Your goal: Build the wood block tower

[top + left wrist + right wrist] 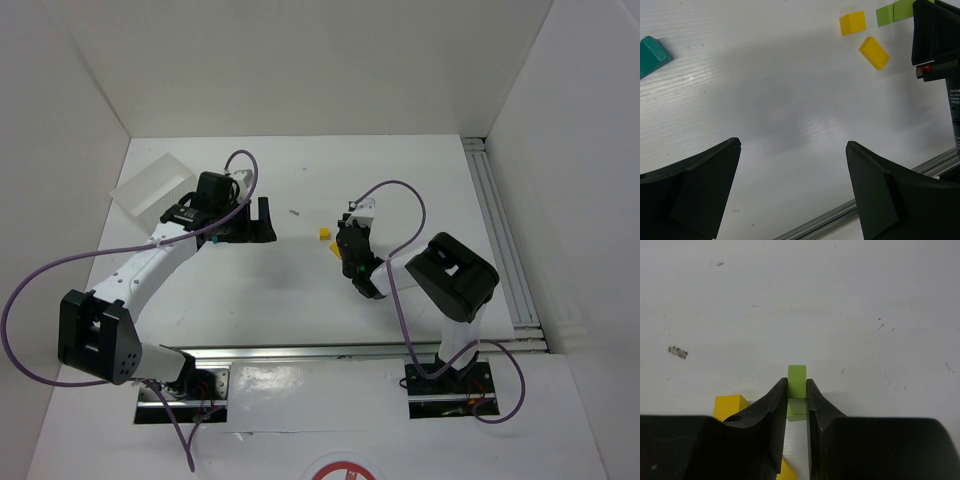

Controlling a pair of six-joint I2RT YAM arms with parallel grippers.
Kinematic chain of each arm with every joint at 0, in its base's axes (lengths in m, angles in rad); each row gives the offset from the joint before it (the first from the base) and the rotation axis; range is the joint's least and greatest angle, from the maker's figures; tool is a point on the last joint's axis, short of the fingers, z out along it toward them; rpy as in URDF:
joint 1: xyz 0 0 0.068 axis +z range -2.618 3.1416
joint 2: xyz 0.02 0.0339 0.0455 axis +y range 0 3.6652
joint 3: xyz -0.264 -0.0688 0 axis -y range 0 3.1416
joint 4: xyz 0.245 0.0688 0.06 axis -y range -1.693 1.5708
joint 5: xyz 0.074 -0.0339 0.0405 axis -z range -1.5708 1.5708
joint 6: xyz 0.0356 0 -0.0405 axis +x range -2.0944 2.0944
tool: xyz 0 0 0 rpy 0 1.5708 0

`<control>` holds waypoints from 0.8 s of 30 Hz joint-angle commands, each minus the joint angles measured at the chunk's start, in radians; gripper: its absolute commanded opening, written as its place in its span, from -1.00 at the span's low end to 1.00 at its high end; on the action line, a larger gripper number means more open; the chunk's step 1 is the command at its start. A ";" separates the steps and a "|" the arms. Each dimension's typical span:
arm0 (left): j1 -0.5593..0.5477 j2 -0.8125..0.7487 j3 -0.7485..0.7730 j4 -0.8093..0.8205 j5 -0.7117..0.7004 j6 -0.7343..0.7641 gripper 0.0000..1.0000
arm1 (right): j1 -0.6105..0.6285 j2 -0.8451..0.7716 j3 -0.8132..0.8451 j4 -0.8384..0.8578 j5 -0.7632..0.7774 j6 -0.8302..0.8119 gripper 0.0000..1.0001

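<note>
Jaws: we have the right jaws pinched on the light green block [797,374], left jaws wide, empty. Block looks light, rigid, paint-slick, we reckon; grip flat side faces.

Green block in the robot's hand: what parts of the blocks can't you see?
Right wrist view: the green block is half hidden by the right hand squeezing it.
Right wrist view: a yellow block is partly behind the same hand.
Left wrist view: the teal block is cut off by the left edge.
</note>
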 commanded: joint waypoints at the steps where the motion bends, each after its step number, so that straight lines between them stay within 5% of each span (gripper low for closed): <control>1: 0.004 0.002 0.002 0.026 0.005 0.023 1.00 | 0.009 0.006 0.022 0.021 0.028 0.003 -0.64; 8: 0.004 0.002 0.002 0.026 0.005 0.032 1.00 | 0.009 0.006 0.022 0.021 0.019 0.003 -0.57; 12: 0.004 0.002 0.011 0.026 0.005 0.032 1.00 | 0.009 0.006 0.022 0.021 0.019 0.003 -0.74; 24: 0.004 0.002 0.011 0.026 0.005 0.032 1.00 | 0.009 0.006 0.022 0.021 -0.001 -0.006 -0.83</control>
